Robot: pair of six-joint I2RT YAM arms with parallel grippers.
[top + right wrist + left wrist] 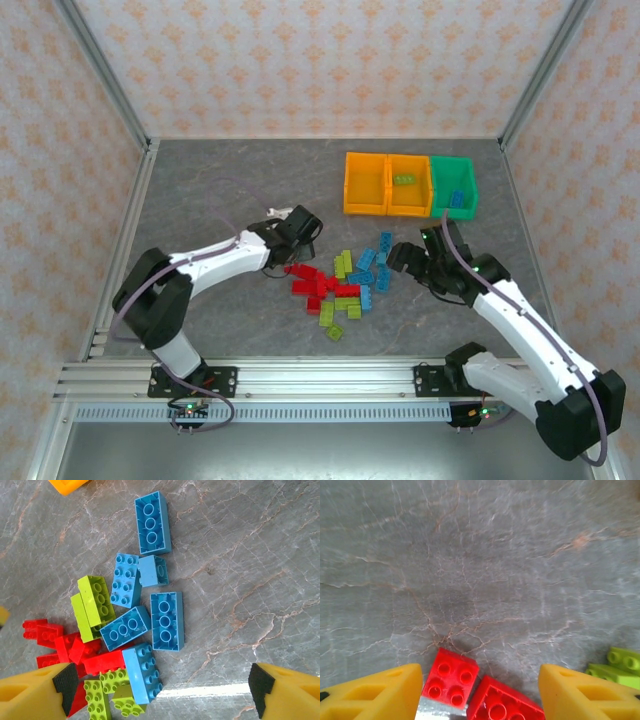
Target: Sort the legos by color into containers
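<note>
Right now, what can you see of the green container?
The green container is a small rectangular open-top bin of glossy-looking plastic, standing upright at the far right of the table. It ends a row of three, its left wall against an orange bin. One blue brick lies inside.

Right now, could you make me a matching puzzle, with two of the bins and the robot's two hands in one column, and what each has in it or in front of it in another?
Column one:
1. middle orange plastic bin
2. green plastic bin
3. left hand
4. right hand

Column two:
A. open, with a cluster of blue studded plastic bricks in front of it
B. holds one lime green studded plastic brick
C. open, with red studded plastic bricks in front of it
D. holds one blue plastic brick

Pairs: 1-B, 2-D, 3-C, 4-A.
</note>
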